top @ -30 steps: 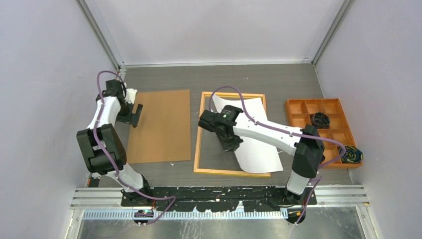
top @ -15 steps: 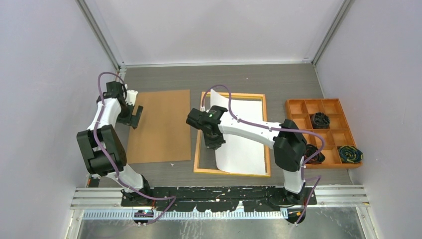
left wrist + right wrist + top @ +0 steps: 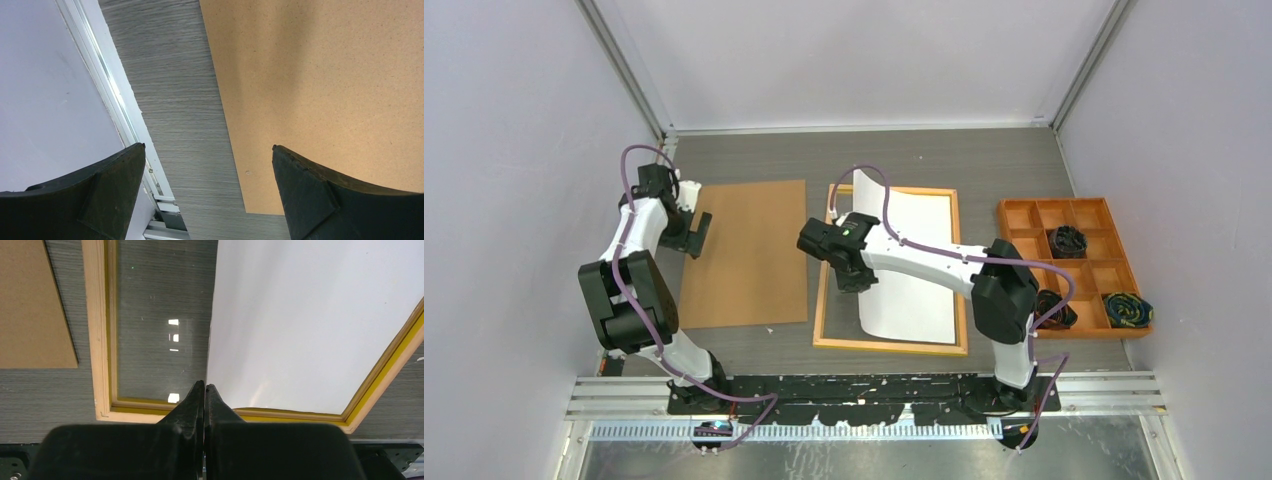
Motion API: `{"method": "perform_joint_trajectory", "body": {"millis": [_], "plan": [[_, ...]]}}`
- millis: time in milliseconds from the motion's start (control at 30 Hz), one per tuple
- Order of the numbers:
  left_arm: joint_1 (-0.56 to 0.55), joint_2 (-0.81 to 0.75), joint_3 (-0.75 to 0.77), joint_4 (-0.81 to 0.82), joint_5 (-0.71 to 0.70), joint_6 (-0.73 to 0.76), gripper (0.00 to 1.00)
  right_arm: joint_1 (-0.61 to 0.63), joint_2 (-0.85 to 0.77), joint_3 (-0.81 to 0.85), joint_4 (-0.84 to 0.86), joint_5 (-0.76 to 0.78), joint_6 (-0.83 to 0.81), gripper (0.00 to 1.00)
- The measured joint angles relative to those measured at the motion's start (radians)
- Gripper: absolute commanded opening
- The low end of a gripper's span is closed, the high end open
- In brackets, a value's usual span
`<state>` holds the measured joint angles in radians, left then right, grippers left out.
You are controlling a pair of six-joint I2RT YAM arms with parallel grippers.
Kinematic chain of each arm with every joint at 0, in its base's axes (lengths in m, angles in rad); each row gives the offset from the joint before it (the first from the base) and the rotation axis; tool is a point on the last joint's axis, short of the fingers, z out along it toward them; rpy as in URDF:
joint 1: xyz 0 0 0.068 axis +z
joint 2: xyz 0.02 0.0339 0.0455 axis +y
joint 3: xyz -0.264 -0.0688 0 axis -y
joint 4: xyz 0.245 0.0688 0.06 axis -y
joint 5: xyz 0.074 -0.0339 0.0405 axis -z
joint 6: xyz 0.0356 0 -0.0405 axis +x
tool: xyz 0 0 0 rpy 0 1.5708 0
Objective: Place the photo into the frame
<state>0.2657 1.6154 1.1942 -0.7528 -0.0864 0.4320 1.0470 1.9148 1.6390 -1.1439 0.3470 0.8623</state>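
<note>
My right tool (image 3: pixel 855 280) is closed, its fingertips pinched on the left edge of the photo (image 3: pixel 916 275); in the right wrist view that edge runs straight into the closed tips of the right tool (image 3: pixel 205 386). The photo (image 3: pixel 310 325) is white side up over the right part of the frame (image 3: pixel 889 346), with its left edge lifted and curling and its right side down toward the frame's right rail. I can't tell if it is seated flat in the recess. The frame lies flat in the middle of the table (image 3: pixel 874 160), tan back up, and a yellow inner lip shows along the rails in the right wrist view. The left strip of the frame (image 3: pixel 97 340) is uncovered, with the table's grey grain and a few bright reflections showing through it. My left tool (image 3: pixel 696 233) is wide open and holds nothing. It hangs over the left edge of the brown backing board (image 3: pixel 749 250), near the table's left edge. In the left wrist view the left tool (image 3: pixel 208 146) has one finger over bare table (image 3: pixel 175 100) and the other over the backing board (image 3: pixel 325 75). The board lies flat just left of the frame, apart from it. An orange compartment tray (image 3: pixel 1024 215) sits at the right edge of the table, well apart from both tools.
</note>
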Motion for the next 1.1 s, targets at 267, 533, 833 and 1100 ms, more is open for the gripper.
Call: {"method": "perform_joint_trajectory", "body": {"millis": [267,533,833,1100], "plan": [[0.0,0.0,0.0,0.0,0.0,0.006,1.0,0.001,0.006,-0.019,0.007,0.011,0.0,0.19],[0.0,0.0,-0.007,0.001,0.0,0.022,1.0,0.001,0.005,-0.067,0.061,0.014,-0.021,0.53],[0.0,-0.001,-0.013,0.001,0.0,0.025,1.0,0.001,0.0,-0.073,0.109,-0.017,-0.038,1.0],[0.0,-0.01,-0.014,0.001,0.0,0.04,1.0,-0.024,-0.093,-0.148,0.213,-0.14,-0.083,1.0]]}}
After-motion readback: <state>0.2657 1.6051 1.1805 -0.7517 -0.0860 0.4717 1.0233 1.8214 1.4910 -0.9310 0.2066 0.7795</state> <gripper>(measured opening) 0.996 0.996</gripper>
